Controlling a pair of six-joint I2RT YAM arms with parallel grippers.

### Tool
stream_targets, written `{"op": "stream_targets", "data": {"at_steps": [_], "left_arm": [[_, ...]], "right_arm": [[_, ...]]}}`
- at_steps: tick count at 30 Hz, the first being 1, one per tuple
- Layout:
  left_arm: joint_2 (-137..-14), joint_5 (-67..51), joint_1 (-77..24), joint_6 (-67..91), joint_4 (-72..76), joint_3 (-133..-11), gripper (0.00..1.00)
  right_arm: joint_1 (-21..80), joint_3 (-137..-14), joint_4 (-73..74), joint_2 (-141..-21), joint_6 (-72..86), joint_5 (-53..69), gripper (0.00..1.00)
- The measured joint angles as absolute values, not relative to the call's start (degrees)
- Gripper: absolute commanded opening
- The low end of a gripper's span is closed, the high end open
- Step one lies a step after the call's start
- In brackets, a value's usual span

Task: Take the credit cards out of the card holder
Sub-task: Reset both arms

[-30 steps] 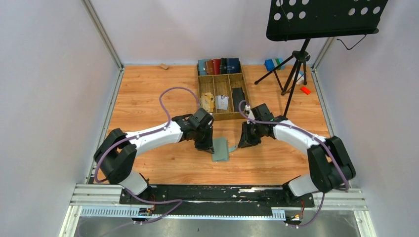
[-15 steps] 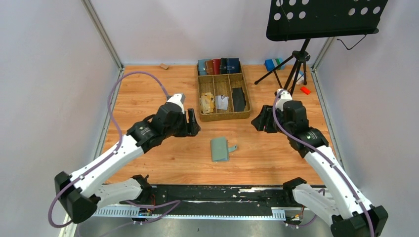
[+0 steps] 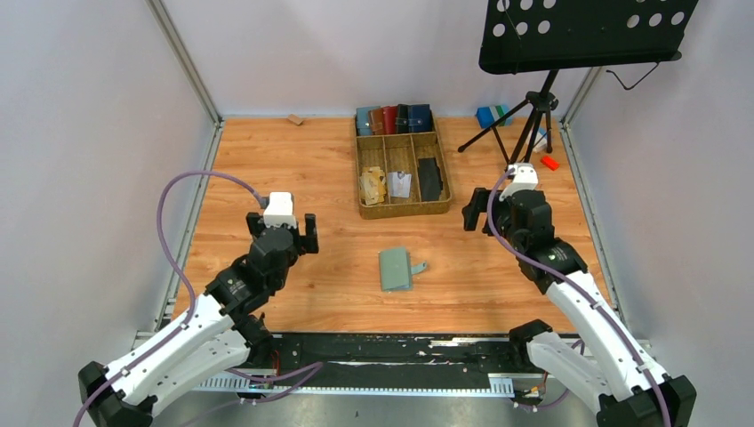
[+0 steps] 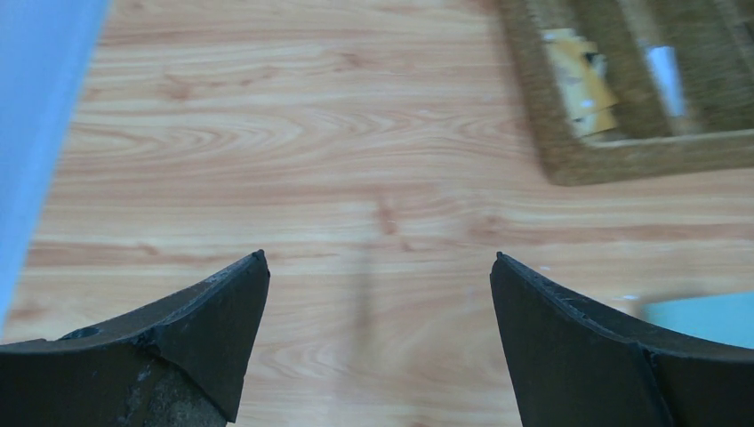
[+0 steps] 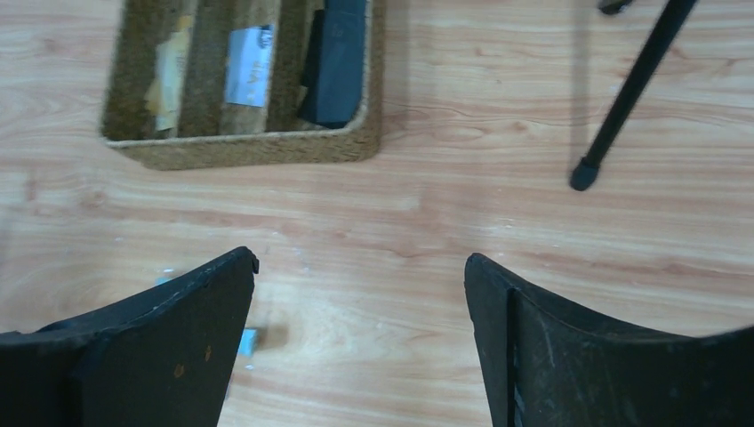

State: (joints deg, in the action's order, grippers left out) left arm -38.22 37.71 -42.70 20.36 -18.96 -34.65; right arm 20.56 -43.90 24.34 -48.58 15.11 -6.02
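Observation:
The sage-green card holder [image 3: 395, 269] lies closed and flat on the wooden table, its snap tab [image 3: 418, 267] sticking out to the right. A corner of the card holder [image 4: 702, 317] shows past the left wrist's right finger. The dark wallet lies in the right compartment of the woven tray [image 3: 405, 212], and the wallet also shows in the right wrist view. My left gripper [image 3: 282, 224] hovers open to the holder's left, well apart from it. My right gripper [image 3: 485, 213] is open to the holder's upper right. Nothing sits between either pair of fingers [image 4: 378, 258] [image 5: 360, 260].
The tray also holds a tan paper wad [image 3: 373, 185] and a white card [image 3: 401, 184]. A row of wallets [image 3: 394, 118] stands behind it. A music stand's tripod [image 3: 532, 116], a blue box [image 3: 490, 116] and a red object [image 3: 549, 162] sit at the back right.
Both arms have drawn back from the card holder, the left one to the left, the right one to the right. Both grippers have gone from nearly shut to open.

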Motion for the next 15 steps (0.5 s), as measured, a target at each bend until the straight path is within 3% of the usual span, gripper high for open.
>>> {"op": "stream_targets", "data": {"at_steps": [8, 15], "left_arm": [[-37.4, 43.5, -35.3, 7.1, -6.2, -20.8, 1.00], [-47.2, 37.6, -21.3, 2.1, 10.8, -13.1, 1.00]], "right_arm": [[18.5, -36.8, 18.9, -49.6, 9.0, -15.9, 0.95], [12.8, -29.8, 7.3, -51.5, 4.1, -18.5, 0.98]]}}
